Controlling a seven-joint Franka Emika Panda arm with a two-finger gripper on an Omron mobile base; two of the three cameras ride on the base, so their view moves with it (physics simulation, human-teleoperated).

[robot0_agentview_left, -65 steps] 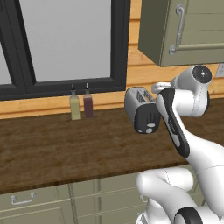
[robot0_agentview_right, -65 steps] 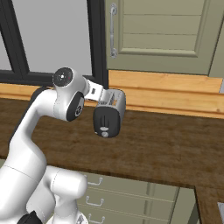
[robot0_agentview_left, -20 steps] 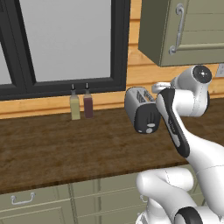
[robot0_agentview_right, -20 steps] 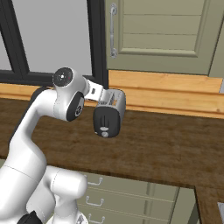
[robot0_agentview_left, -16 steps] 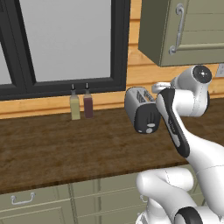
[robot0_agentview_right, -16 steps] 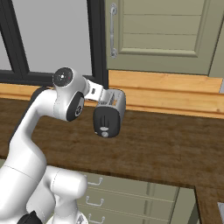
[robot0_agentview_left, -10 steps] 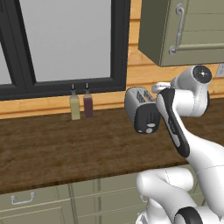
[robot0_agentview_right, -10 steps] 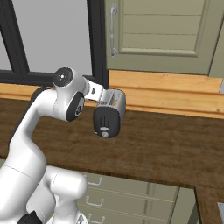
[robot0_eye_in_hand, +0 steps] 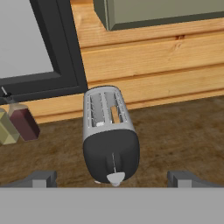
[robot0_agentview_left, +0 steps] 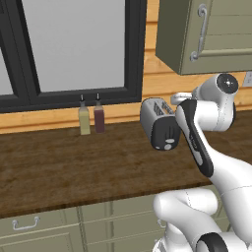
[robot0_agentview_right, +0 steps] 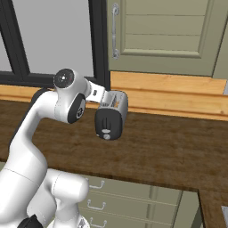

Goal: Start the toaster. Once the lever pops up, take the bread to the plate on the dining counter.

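Nothing shifted across the last few seconds: arm parked, scene unchanged. Tool (robot0_eye_in_hand: 112, 178) spread wide, empty, poised in front of the toaster (robot0_eye_in_hand: 110, 131), fingertips (robot0_eye_in_hand: 40, 178) flanking its dark end panel. Bread (robot0_eye_in_hand: 114, 114) sunk in the right slot, toward 12 o'clock from the pale knob. Judged waiting for the lever to pop; next, a reach over the slots to pinch the slice. Dark wood desk (robot0_agentview_left: 74, 162), two slim bottles (robot0_agentview_left: 91, 115) at 9 o'clock, black-framed window, pale green cabinets.
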